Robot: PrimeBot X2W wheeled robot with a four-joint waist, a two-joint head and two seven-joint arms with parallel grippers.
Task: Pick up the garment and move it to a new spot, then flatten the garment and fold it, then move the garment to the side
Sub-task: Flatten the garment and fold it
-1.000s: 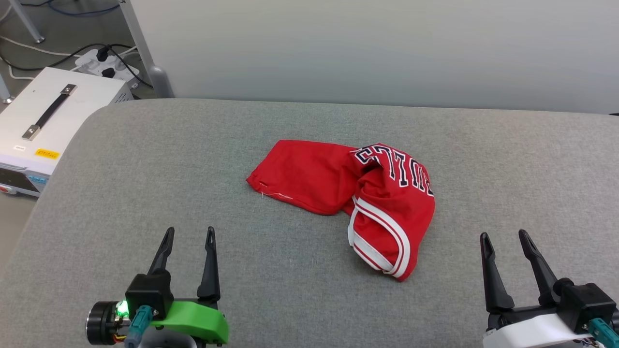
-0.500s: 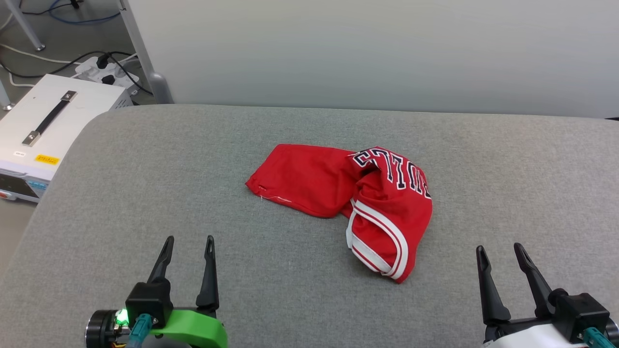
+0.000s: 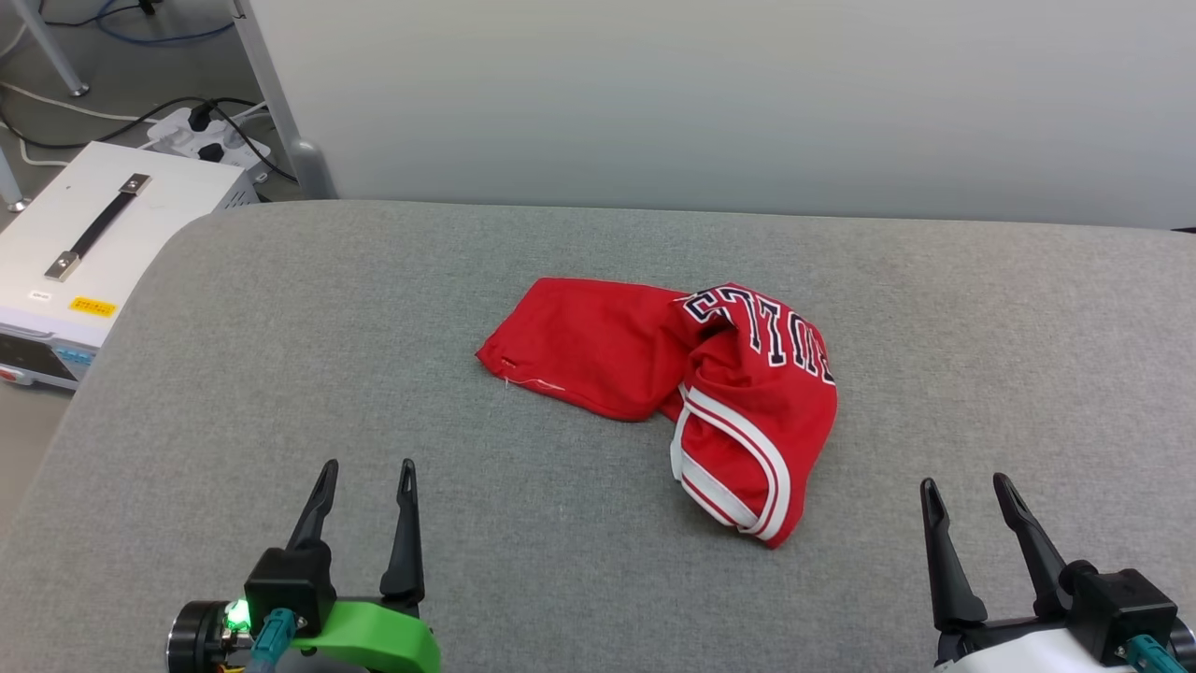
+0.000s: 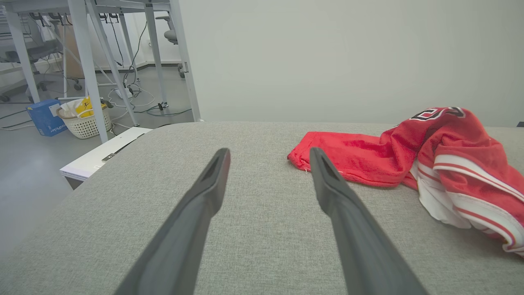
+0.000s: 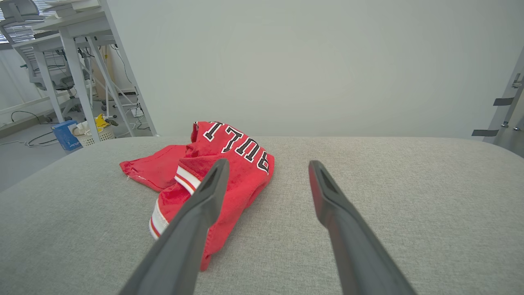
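Note:
The red garment (image 3: pixel 682 374) lies crumpled in the middle of the grey padded table (image 3: pixel 280 355), its black lettering up at the far right and red-white striped trim at the near end. In the left wrist view the garment (image 4: pixel 430 151) sits ahead to the right; in the right wrist view the garment (image 5: pixel 213 164) is ahead to the left. My left gripper (image 3: pixel 366 470) hovers open near the front left, well short of the cloth. My right gripper (image 3: pixel 965 486) is open at the front right, apart from it. Both hold nothing.
A white equipment box (image 3: pixel 84 243) with a black handle stands on the floor off the table's left edge, with a power strip and cables (image 3: pixel 206 131) behind it. A pale wall (image 3: pixel 710 93) runs along the far side. A basket (image 4: pixel 84 121) sits farther left.
From one second ago the whole head picture shifted slightly downward, so the camera moved. Both grippers sit a little lower in it. The garment has not changed shape.

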